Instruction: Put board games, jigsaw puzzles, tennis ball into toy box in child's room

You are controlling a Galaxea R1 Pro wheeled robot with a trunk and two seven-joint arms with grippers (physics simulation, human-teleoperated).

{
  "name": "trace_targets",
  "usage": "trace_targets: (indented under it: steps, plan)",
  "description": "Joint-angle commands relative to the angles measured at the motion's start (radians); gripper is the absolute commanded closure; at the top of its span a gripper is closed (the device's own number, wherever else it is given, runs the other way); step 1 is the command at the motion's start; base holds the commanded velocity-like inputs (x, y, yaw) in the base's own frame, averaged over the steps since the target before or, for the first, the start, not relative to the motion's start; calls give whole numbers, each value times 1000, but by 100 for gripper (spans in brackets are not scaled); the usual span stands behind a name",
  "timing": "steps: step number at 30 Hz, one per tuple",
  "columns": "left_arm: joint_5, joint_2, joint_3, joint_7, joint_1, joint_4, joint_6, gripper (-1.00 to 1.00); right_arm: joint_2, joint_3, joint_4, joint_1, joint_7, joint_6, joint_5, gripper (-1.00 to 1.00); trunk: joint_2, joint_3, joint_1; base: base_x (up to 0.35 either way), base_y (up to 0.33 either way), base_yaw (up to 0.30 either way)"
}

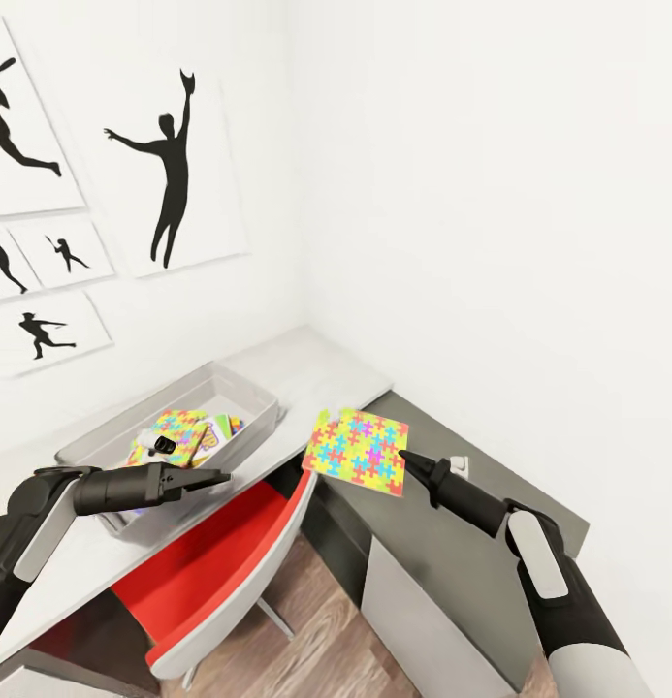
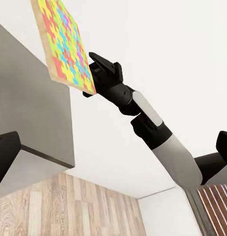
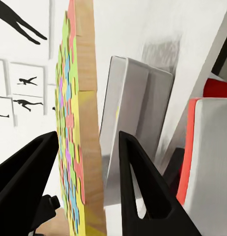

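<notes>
Counter [image 1: 306,373]: pale top, carries the toy box.
Toy box [image 1: 240,385]: on the counter, with another patterned puzzle inside.
Jigsaw puzzle [image 1: 358,451]: in the air beside the toy box, clamped in the right gripper [image 1: 402,454] fingers.
Left gripper [image 1: 217,477]: near the box's front wall, fingers wide apart.

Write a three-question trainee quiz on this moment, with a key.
1. True or false: the right hand grips a puzzle.
2. Where is that puzzle? A) in the toy box B) in the air beside the table C) on the chair
3. Fill in: the left hand hovers at the toy box's ____ wall, holding nothing.

Key: 1 true; 2 B; 3 near.
</notes>
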Motion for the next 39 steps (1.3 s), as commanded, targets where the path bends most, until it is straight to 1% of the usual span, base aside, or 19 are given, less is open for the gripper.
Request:
trace_targets:
  steps: [1, 18, 39]
  plan:
    - [3, 0, -2, -1, -1, 0, 9, -100, 0, -2, 0, -1, 4, 6, 3, 100, -2, 0, 1, 0, 0, 160]
    - [3, 1, -2, -1, -1, 0, 8, -100, 0, -2, 1, 0, 4, 5, 3, 100, -2, 24, 1, 0, 0, 166]
    - [3, 1, 0, -1, -1, 7, 8, -100, 1, -2, 1, 0, 4, 5, 3, 100, -2, 56, 1, 0, 0, 136]
